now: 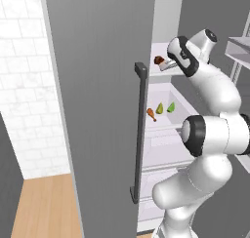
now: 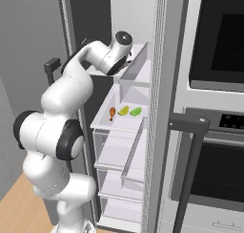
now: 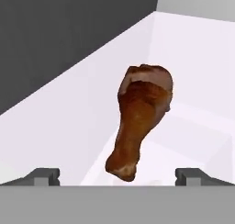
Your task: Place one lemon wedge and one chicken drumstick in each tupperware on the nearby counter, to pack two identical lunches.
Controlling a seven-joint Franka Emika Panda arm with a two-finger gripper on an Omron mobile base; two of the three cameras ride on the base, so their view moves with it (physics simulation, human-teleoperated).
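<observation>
A brown chicken drumstick (image 3: pixel 142 117) lies on the fridge's upper white shelf (image 3: pixel 55 126), its thin end pointing toward my gripper (image 3: pixel 118 176). The gripper is open, one fingertip either side of that end, not touching it. In the left base view the same drumstick (image 1: pixel 158 61) sits just ahead of the gripper (image 1: pixel 169 64). One shelf lower lie a second drumstick (image 1: pixel 152 113), a yellow lemon wedge (image 1: pixel 160 108) and a green wedge (image 1: pixel 171 107). These are also the drumstick (image 2: pixel 112 113) and wedges (image 2: pixel 123 111) in the right base view. The tupperware and the counter are out of view.
The grey fridge door (image 1: pixel 97 110) with its dark bar handle (image 1: pixel 140 134) stands open on the left. Clear drawers (image 2: pixel 119 151) sit below the shelves. An oven (image 2: pixel 214 36) with a light grey handle (image 2: pixel 190 124) stands to the right of the fridge.
</observation>
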